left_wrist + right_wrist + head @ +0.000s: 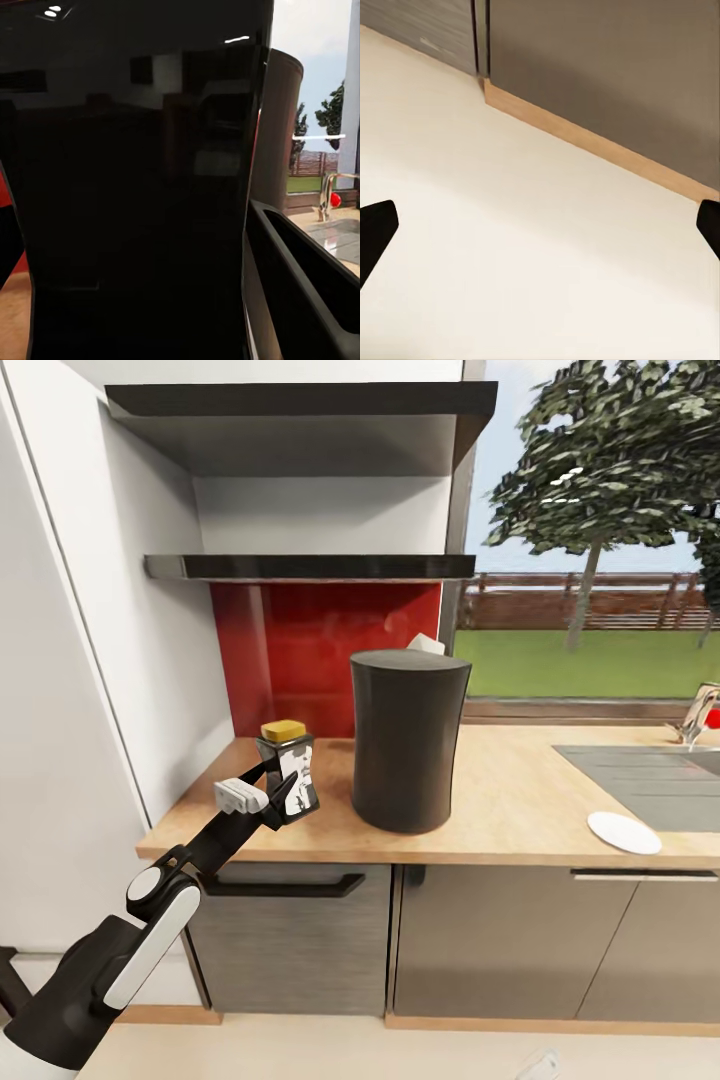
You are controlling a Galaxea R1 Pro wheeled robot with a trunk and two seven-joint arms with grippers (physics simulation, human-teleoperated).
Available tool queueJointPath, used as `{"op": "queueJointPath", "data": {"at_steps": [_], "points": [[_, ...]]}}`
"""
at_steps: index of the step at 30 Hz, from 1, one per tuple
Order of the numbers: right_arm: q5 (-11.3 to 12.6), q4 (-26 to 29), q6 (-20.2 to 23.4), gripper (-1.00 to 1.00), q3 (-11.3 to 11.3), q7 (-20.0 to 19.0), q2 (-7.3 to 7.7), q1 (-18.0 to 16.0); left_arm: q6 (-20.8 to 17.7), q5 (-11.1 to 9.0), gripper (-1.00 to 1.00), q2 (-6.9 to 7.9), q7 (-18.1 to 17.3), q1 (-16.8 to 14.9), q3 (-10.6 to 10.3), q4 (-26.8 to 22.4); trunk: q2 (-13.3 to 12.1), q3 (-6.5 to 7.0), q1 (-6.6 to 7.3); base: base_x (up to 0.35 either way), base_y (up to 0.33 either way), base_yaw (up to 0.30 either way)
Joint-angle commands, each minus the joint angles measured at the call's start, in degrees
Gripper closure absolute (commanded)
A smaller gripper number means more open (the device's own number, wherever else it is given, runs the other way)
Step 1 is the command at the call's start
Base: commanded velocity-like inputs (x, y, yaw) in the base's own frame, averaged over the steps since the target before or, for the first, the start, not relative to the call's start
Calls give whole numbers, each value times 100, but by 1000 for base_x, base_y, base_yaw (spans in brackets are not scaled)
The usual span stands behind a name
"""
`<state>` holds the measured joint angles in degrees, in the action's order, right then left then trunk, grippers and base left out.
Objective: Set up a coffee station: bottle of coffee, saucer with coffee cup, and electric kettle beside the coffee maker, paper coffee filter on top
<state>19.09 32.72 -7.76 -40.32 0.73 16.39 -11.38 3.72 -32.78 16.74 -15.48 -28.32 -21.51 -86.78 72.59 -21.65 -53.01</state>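
The bottle of coffee (290, 755), a dark-brown jar with a golden lid and a black-and-white label, is held slightly tilted at the kitchen countertop (500, 800), just left of the coffee maker (408, 740). My left gripper (283, 788) is shut on it. In the left wrist view the dark jar (135, 187) fills the space beside one black finger (300, 281), with the coffee maker (281, 135) behind. A white paper edge (426, 644) peeks from behind the maker's top. The saucer (623, 832) lies by the sink. My right gripper (540, 232) hangs open over the floor.
The kitchen shelf (310, 567) runs above the red back panel (310, 650). A sink (650, 775) with a faucet (695, 715) is set into the counter on the right. A white wall (90, 690) closes the counter's left end. Dark cabinet fronts (500, 940) stand below.
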Motion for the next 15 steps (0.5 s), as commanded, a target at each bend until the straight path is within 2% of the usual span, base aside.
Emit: {"op": "queueJointPath", "data": {"at_steps": [1, 6, 15], "points": [[60, -26, -100, -100, -43, 5, 4, -8, 15, -53, 100, 5, -17, -6, -11, 4, 46, -25, -23, 0, 0, 0], [60, -188, -508, -100, -48, 2, -6, -5, 15, -53, 100, 5, -17, -6, -11, 6, 246, -115, -132, 0, 0, 0], [53, -208, -597, -100, -124, -3, -17, 32, 15, -53, 100, 5, -17, -6, -11, 5, 607, -276, -330, 0, 0, 0]]}}
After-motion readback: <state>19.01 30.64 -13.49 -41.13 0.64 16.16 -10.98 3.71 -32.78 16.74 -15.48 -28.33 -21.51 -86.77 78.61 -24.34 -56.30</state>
